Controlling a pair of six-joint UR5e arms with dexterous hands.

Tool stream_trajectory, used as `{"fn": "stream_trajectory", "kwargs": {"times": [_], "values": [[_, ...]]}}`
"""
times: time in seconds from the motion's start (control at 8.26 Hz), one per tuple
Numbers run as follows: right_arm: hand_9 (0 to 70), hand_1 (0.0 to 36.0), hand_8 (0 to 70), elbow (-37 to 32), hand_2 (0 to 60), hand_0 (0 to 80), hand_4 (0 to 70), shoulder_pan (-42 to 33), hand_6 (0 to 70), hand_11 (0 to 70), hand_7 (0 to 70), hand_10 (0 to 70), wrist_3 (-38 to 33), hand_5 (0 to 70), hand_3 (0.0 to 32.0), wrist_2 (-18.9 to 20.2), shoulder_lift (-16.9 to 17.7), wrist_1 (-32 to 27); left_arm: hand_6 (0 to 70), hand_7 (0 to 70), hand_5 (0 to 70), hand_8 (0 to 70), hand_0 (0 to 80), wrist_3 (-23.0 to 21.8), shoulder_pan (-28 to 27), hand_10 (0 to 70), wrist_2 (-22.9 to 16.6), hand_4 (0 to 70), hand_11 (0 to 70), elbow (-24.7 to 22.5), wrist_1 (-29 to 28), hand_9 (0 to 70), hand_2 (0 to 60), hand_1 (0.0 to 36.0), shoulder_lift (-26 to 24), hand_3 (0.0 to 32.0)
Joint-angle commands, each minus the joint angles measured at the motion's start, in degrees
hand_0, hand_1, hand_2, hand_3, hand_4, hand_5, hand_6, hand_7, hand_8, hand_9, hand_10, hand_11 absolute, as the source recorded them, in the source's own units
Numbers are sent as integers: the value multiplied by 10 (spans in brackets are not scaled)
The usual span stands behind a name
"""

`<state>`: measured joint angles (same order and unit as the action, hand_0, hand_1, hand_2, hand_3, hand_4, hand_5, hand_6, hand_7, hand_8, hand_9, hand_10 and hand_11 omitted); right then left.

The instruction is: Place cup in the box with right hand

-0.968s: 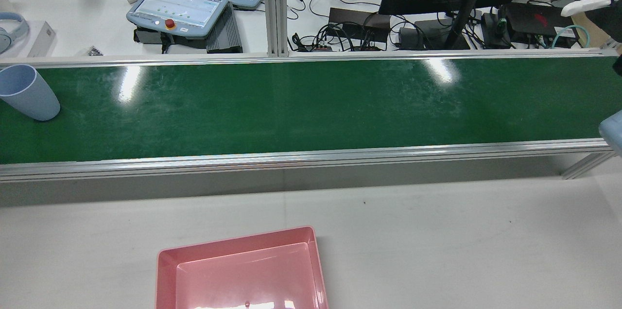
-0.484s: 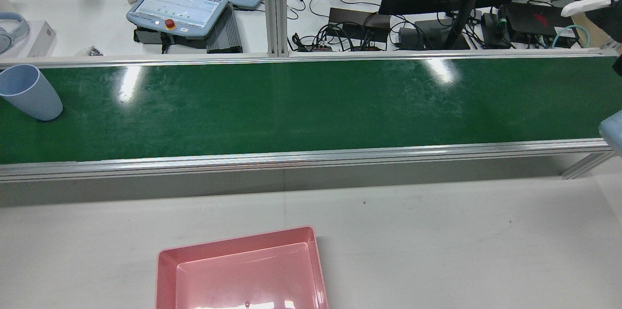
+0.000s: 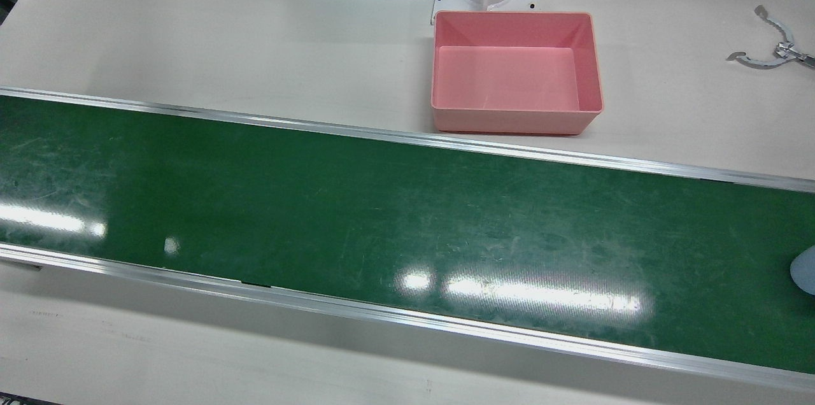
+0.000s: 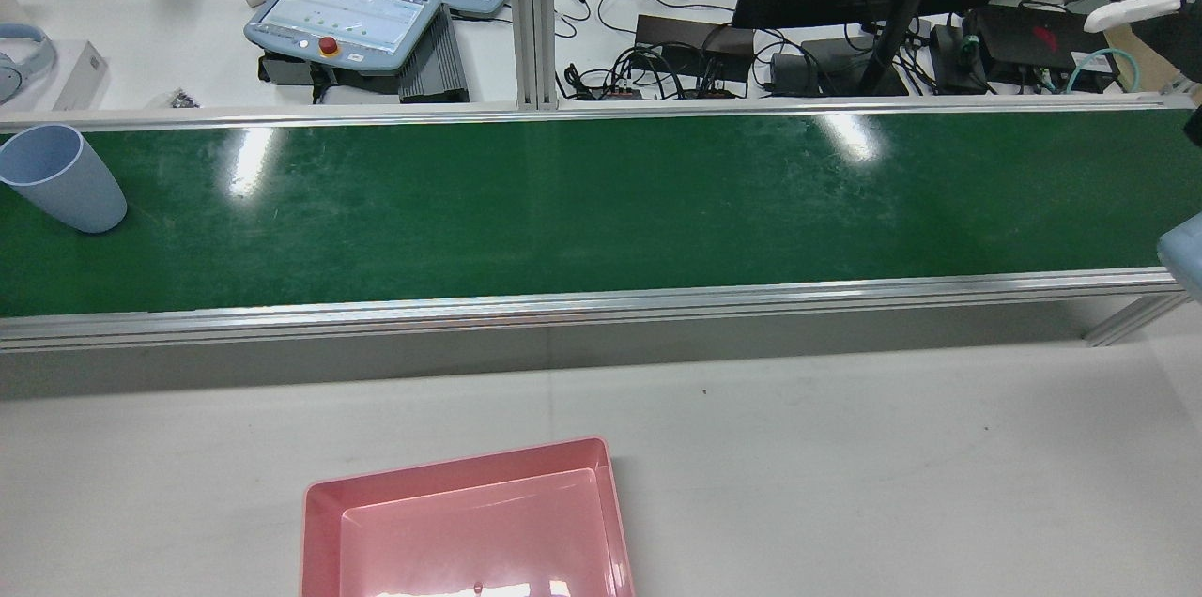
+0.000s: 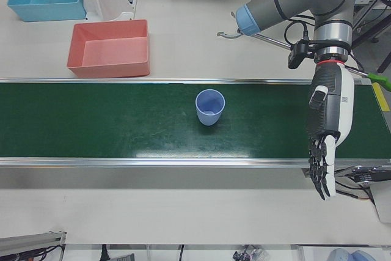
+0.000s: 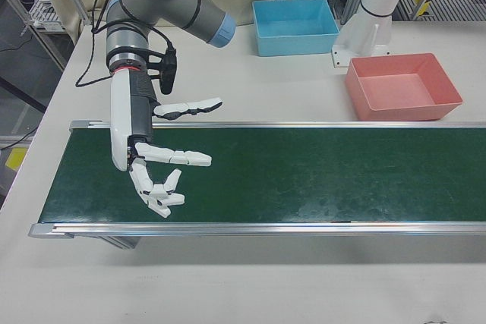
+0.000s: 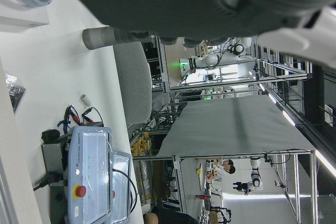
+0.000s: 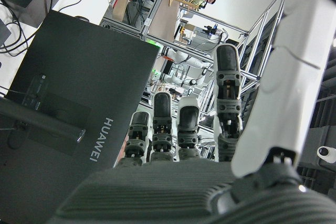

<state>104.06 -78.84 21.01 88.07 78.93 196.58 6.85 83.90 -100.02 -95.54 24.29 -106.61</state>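
The pale blue cup [image 5: 209, 106] stands upright on the green conveyor belt [image 5: 122, 120], at the robot's far left end, well apart from the pink box [image 5: 110, 48] on the white table beyond the belt's rail. The right hand [image 6: 156, 158] hangs over the belt's opposite end, fingers spread, holding nothing. The left hand [image 5: 327, 132] hangs empty, fingers straight and near together. The pick-up has not begun; next, the left hand must reach the cup.
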Motion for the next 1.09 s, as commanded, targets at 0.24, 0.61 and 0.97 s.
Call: {"fn": "stream_trajectory", "kwargs": {"times": [0.24,0.61,0.97], "values": [[385,108,178,-1,0,563,495,1,205,203,700,131,1,66,0,1,0,-1,0,0,0,0,0,0,0,0,0,0,0,0,0,0,0,0,0,0],[386,109,178,-2,0,564,497,2,206,204,700,132,2,66,0,0,-4,-1,0,0,0,0,0,0,0,0,0,0,0,0,0,0,0,0,0,0],[398,108,183,-1,0,563,509,2,212,208,700,135,2,66,0,0,-4,-1,0,0,0,0,0,0,0,0,0,0,0,0,1,0,0,0,0,0]]}}
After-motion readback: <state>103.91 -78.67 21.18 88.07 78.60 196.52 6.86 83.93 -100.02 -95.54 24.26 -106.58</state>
